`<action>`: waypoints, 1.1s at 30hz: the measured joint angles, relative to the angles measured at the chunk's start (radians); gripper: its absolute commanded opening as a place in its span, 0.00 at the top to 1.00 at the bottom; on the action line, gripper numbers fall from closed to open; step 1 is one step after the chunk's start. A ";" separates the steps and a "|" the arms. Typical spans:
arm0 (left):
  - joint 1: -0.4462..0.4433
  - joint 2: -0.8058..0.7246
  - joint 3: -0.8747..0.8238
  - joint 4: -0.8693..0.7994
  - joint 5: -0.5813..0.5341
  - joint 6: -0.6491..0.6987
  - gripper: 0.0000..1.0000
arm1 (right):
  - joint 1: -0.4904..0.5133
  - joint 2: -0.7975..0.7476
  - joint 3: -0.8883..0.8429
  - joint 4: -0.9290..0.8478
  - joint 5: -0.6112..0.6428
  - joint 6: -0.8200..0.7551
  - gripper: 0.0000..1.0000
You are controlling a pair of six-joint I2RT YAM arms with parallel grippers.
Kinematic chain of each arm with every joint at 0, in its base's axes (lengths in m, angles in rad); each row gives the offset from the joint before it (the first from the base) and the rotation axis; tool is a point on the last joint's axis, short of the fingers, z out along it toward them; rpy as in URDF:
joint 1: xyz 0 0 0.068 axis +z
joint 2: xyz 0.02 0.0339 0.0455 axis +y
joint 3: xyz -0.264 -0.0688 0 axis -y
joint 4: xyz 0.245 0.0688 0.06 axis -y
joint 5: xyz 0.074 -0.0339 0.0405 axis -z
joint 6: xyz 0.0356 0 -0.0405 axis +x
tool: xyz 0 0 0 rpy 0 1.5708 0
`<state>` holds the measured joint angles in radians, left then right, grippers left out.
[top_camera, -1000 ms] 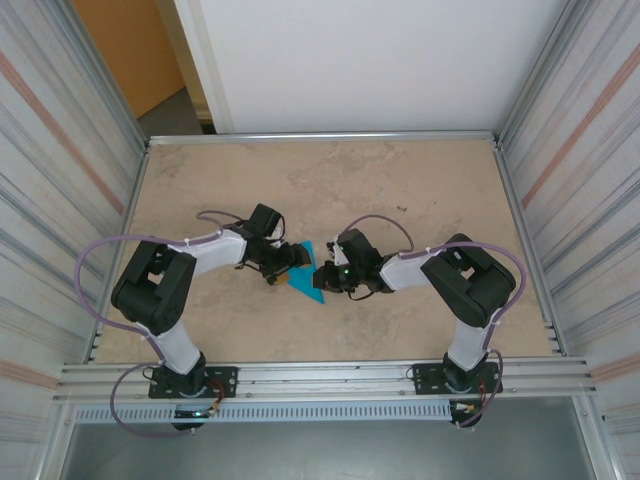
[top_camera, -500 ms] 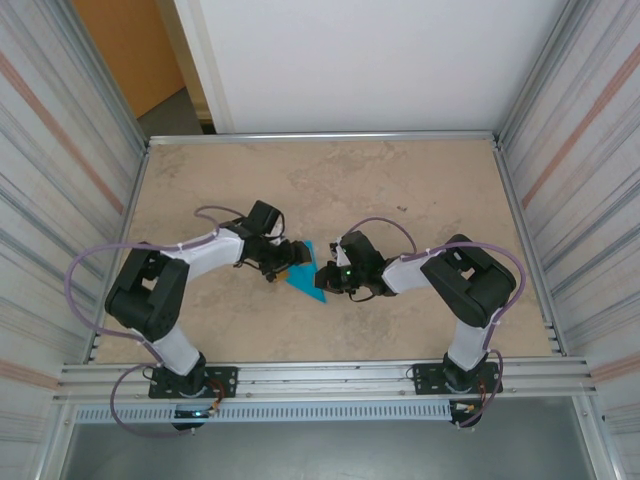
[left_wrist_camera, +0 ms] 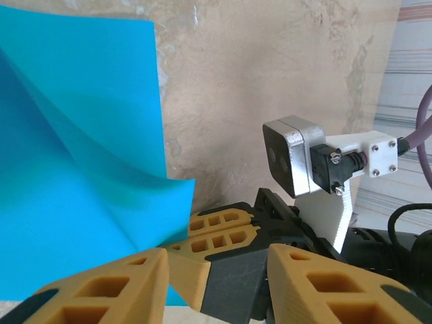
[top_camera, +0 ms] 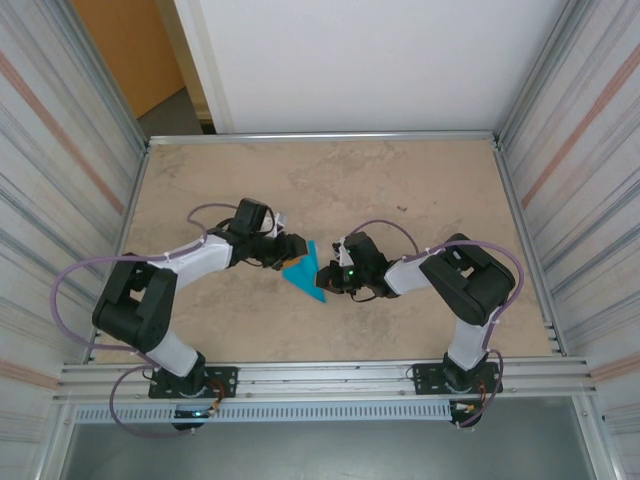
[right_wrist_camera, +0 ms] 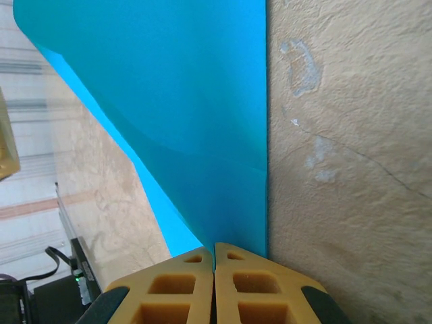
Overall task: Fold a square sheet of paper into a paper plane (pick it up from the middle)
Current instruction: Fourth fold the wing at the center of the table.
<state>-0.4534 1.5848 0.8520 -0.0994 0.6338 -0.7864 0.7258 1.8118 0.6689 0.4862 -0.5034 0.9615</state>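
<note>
On the left, the left gripper was raised above the table, just beside the left edge of the square sheet of paper. In its wrist view its 2 fingers stood apart with no paper between them, so it was open and held nothing; one corner of the sheet curled up just in front of the left finger.

In the middle, the turquoise sheet was between the 2 arms. From above it looked like a triangle with a point toward the near edge, and the right wrist view showed 2 layers with one straight edge against the table, so it seemed already folded once. Part of it rose off the surface in a soft curve.

On the right, the right gripper was closed on the sheet: its 2 yellow pads met with no gap, and the paper's edge ran down between them.

I judge the paper to be very light and thin – it bends under its own weight and will slide easily on the smooth table. It can also crease or tear if it is pulled by 2 grips in opposite directions. A good hold is at an edge or a lifted corner, with flat pads and light force – the raised corner near the left fingers looks the easiest place.
</note>
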 measured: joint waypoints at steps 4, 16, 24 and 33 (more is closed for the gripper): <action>0.000 0.047 0.000 0.046 0.033 0.001 0.62 | -0.002 0.001 0.000 0.003 -0.007 0.000 0.91; 0.000 0.176 0.033 0.086 0.087 0.016 0.66 | -0.007 0.001 -0.005 0.022 -0.025 0.005 0.83; -0.014 0.204 0.068 0.091 0.107 0.034 0.66 | -0.012 0.000 -0.006 0.039 -0.048 0.019 0.76; -0.021 0.220 0.076 0.093 0.122 0.051 0.66 | -0.018 0.000 -0.010 0.037 -0.047 0.027 0.83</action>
<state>-0.4744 1.8053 0.9276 -0.0059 0.7559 -0.7357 0.7074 1.8122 0.6586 0.5228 -0.5499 0.9886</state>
